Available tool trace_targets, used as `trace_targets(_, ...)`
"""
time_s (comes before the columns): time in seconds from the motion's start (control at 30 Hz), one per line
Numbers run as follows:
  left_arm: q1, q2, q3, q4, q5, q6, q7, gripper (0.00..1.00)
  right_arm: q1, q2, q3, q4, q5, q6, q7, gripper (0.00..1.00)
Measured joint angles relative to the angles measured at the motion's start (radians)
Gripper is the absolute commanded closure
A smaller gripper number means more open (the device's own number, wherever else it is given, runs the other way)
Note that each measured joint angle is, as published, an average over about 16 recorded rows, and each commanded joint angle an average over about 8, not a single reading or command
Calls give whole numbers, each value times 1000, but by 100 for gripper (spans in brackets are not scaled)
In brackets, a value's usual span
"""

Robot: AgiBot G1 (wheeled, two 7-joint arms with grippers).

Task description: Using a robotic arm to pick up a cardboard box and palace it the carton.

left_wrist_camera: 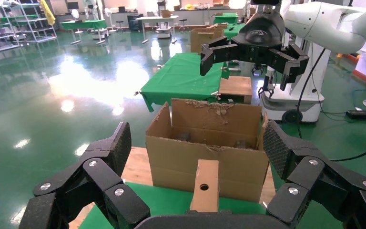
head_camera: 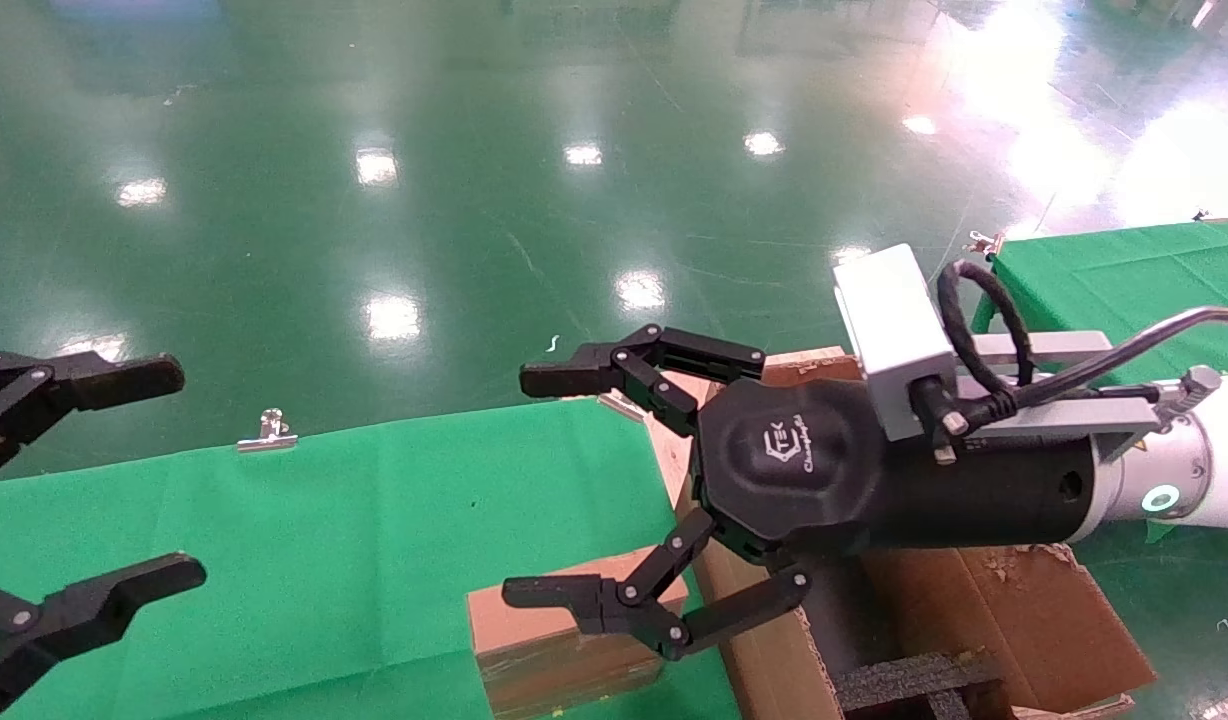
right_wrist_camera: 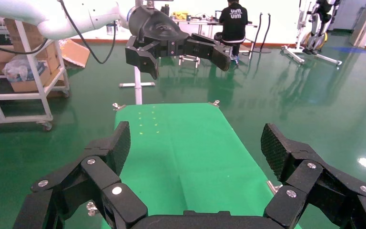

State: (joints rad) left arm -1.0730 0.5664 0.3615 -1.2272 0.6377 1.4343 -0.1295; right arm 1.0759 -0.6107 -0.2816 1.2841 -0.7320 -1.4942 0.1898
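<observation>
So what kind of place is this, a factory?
Probably a robot lab or test hall: glossy green floor, storage shelving, other robot rigs parked by the wall, and a person working at a bench.

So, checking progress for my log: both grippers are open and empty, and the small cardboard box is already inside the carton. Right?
Not quite. The cardboard box is not in the carton; the head view shows it on the green table beside it. The rest holds: the right gripper and left gripper are open and empty.
</observation>
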Motion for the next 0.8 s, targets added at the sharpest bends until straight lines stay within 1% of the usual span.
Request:
trace_targets(0.43,0,0,0,0,0,0,0,0,0,0,0,0,0,0,0,0)
trace_targets(0.47,0,0,0,0,0,0,0,7,0,0,0,0,0,0,0,0)
trace_targets(0.7,0,0,0,0,0,0,0,94,0,0,0,0,0,0,0,0)
trace_targets(0.73,0,0,0,0,0,0,0,100,0,0,0,0,0,0,0,0)
trace_targets(0.8,0,0,0,0,0,0,0,100,0,0,0,0,0,0,0,0)
